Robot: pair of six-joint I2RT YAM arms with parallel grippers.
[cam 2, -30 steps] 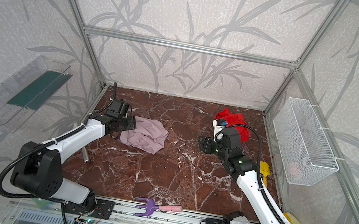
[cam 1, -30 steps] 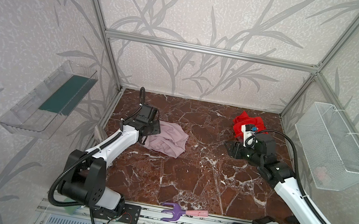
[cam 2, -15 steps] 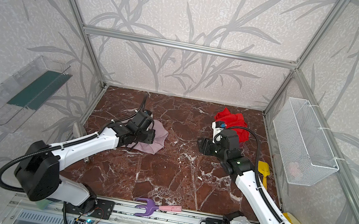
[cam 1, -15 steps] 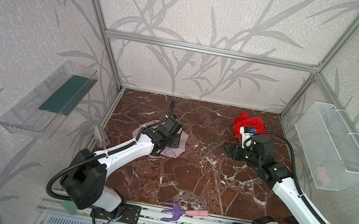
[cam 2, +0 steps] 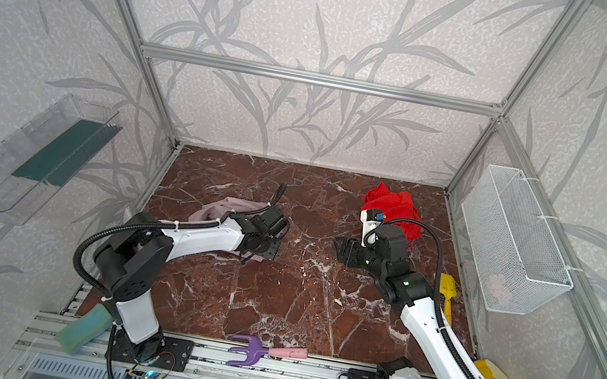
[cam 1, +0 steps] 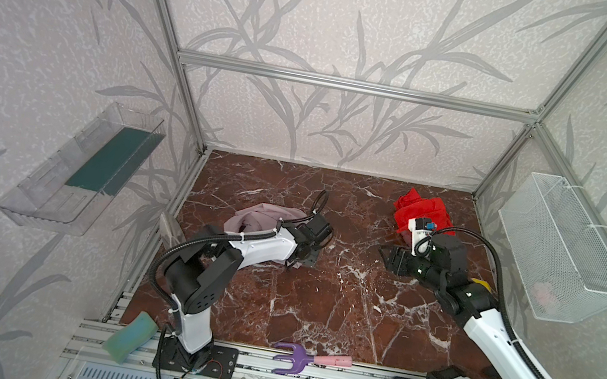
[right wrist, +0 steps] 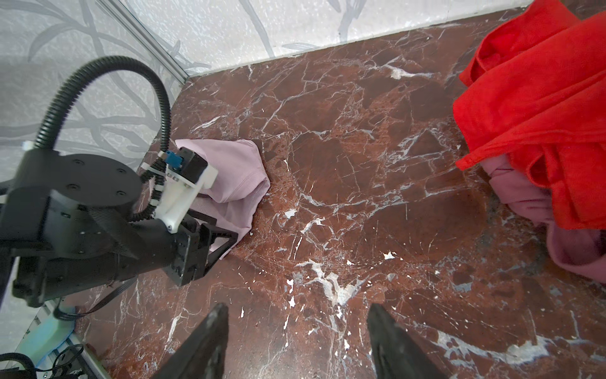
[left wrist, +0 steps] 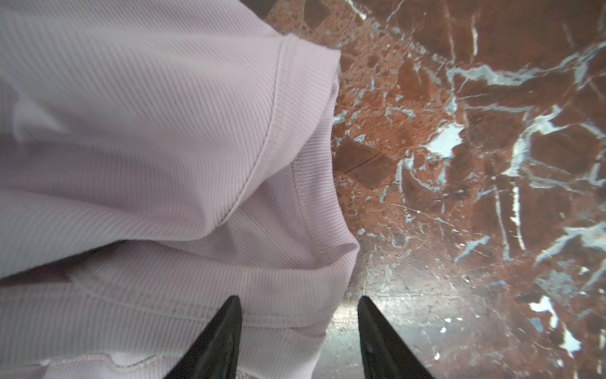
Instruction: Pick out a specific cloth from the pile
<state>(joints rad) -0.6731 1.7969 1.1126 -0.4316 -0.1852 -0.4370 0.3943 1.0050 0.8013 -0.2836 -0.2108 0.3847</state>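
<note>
Lilac-pink cloth (cam 1: 259,214) lies crumpled on the left half of the marble floor (cam 1: 337,302) in both top views, near the left frame rail and well apart from the pile (cam 1: 419,215) by the back right corner. I see my left gripper (cam 1: 302,256) low at the cloth's right-hand edge, with its arm lying across the front of the fabric. My right gripper (cam 1: 391,256) sits just in front of the pile, pointing toward the middle. Between the two grippers a broad stretch of bare marble is free for moving, and so is the whole front half up to the purple fork (cam 1: 306,357) at the front edge. A wire basket (cam 1: 560,252) hangs on the right wall and a clear tray (cam 1: 86,169) on the left one, both above the floor. From the left wrist, the cloth's stitched hem (left wrist: 305,203) runs into the gap between my parted fingers (left wrist: 226,328): one finger is over fabric, its partner over bare marble, so the claw is open and grips nothing. From the right wrist, my right claw stands open over empty marble, the red cloth (right wrist: 541,98) drapes over a mauve cloth (right wrist: 524,197) off to one side, and open floor reaches across to the lilac-pink one and up to the back wall (right wrist: 295,29)
</note>
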